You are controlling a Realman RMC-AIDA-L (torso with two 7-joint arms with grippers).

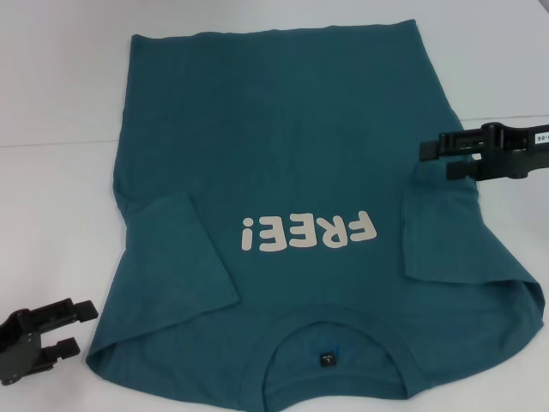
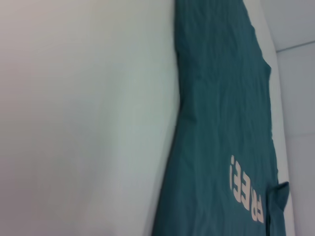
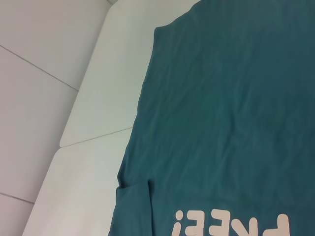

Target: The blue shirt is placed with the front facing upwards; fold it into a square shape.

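Both sleeves look already turned in over the front of the shirt (image 1: 292, 180), which lies flat and face up on the white table (image 1: 51, 103), collar nearest us, hem farthest, lettering across the middle. That is as far as we judge the fold has come; the long sides and the hem-to-collar folds that make a square are not yet done.

Nearest us, our left gripper (image 1: 62, 326) sits low just off the shirt's near left corner, fingers spread with nothing between them. The collar edge runs almost to the near rim of the head view, so we have little room there.

Farther out, our right gripper (image 1: 442, 159) hovers at the shirt's right edge above the folded sleeve, fingers parted and holding nothing.

Beyond, bare table flanks both long sides, wider on the left. A narrow strip of table lies past the hem.
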